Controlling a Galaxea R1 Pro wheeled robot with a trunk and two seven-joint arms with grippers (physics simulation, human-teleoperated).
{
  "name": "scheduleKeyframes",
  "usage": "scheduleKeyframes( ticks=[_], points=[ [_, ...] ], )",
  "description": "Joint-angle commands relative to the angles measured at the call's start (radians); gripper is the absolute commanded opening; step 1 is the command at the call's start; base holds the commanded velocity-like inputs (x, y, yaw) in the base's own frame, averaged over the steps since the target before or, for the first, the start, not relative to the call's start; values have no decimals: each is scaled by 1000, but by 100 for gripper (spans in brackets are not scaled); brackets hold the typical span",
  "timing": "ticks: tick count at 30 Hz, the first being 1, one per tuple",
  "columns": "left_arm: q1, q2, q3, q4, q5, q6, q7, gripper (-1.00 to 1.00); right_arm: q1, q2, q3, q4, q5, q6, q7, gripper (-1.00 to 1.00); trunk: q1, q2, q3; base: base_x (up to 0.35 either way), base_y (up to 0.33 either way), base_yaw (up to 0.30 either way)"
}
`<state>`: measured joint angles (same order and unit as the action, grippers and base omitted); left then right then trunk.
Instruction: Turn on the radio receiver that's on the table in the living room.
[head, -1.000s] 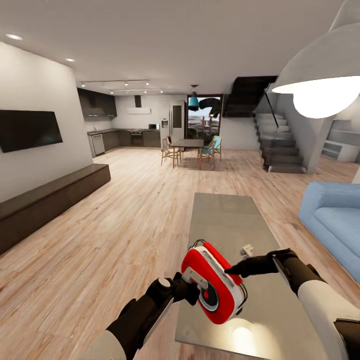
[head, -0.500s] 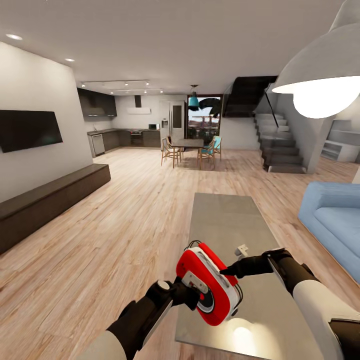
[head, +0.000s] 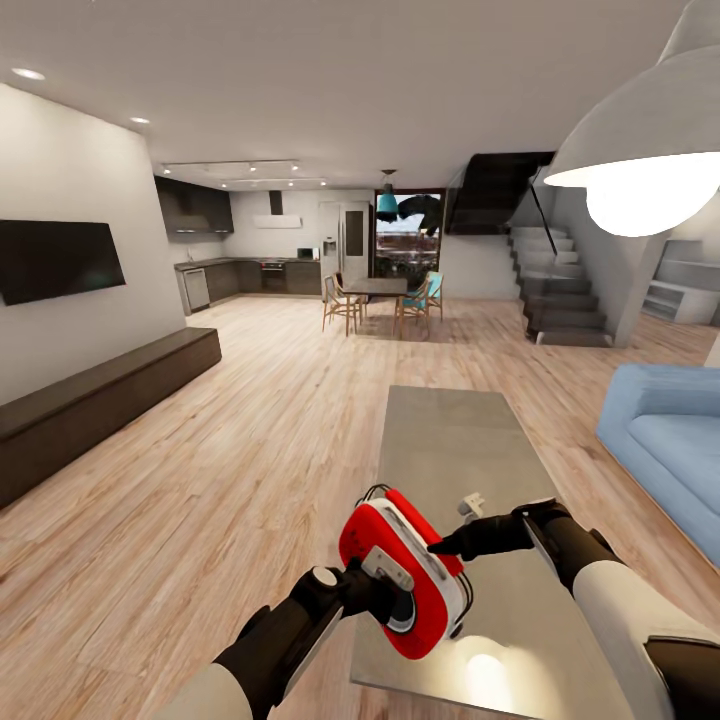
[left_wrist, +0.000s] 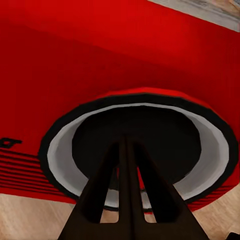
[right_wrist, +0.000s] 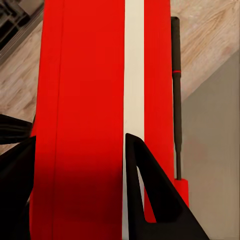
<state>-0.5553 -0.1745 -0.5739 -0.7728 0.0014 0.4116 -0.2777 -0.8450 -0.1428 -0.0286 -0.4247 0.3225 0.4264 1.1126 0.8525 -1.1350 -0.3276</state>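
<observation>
A: Room first, quick. Big stuff?
B: Wood floor (head: 250, 420) across an open living room, blue sofa (head: 668, 440) on the right, long dark bench (head: 100, 400) on the left wall under a black TV (head: 58, 258). Stairs (head: 555, 290) at the back right, kitchen (head: 240, 262) far back, dining table with wooden chairs (head: 378, 298) in front of it. White hanging lamp (head: 645, 150) close to the camera, top right.
A: The table?
B: Long low table (head: 455, 440), grey-beige top, runs away from the robot down the middle.
A: Radio?
B: Radio (head: 400, 572), red with white trim, held up tilted over the near left corner of the table, off the surface. Dark round dial (left_wrist: 142, 145) faces the left arm; thin handle (right_wrist: 176, 100) runs along one edge.
A: Right gripper?
B: Right gripper (right_wrist: 80, 185) comes in from the right with its jaws spread across the radio's edge, one dark finger (right_wrist: 150, 190) on the white stripe, the other at the far red side. It grips the radio.
A: Left gripper?
B: Left gripper (left_wrist: 126, 175) has its fingers pressed together, nothing between them, tips right at the dial's dark centre. Touching or just short of it, can't tell.
</observation>
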Motion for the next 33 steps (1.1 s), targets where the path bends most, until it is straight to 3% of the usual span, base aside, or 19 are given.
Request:
scheduleKeyframes(
  ticks=[1, 9, 24, 27, 31, 33],
  points=[
    [0, 0, 0, 1, 0, 0, 0, -100, 0, 0, -2, 0, -3, 2, 1, -100, 0, 0, 0, 0, 0, 0],
    [0, 0, 3, 45, -1, -1, 2, -100, 0, 0, -2, 0, -40, 3, 1, -100, 0, 0, 0, 0, 0, 0],
    [0, 0, 12, 57, -5, -9, 20, -100, 0, 0, -3, 0, -39, 3, -15, -100, 0, 0, 0, 0, 0, 0],
    [0, 0, 79, 53, -9, -23, 58, -100, 0, 0, -4, 0, -37, 2, -54, -100, 0, 0, 0, 0, 0, 0],
    [0, 0, 231, 35, -11, -32, 97, -100, 0, 0, -4, 0, -34, 2, -230, -100, 0, 0, 0, 0, 0, 0],
    [0, 0, 280, 21, -11, -32, 122, -100, 0, 0, -5, -1, -34, 2, -266, -100, 0, 0, 0, 0, 0, 0]
  ],
)
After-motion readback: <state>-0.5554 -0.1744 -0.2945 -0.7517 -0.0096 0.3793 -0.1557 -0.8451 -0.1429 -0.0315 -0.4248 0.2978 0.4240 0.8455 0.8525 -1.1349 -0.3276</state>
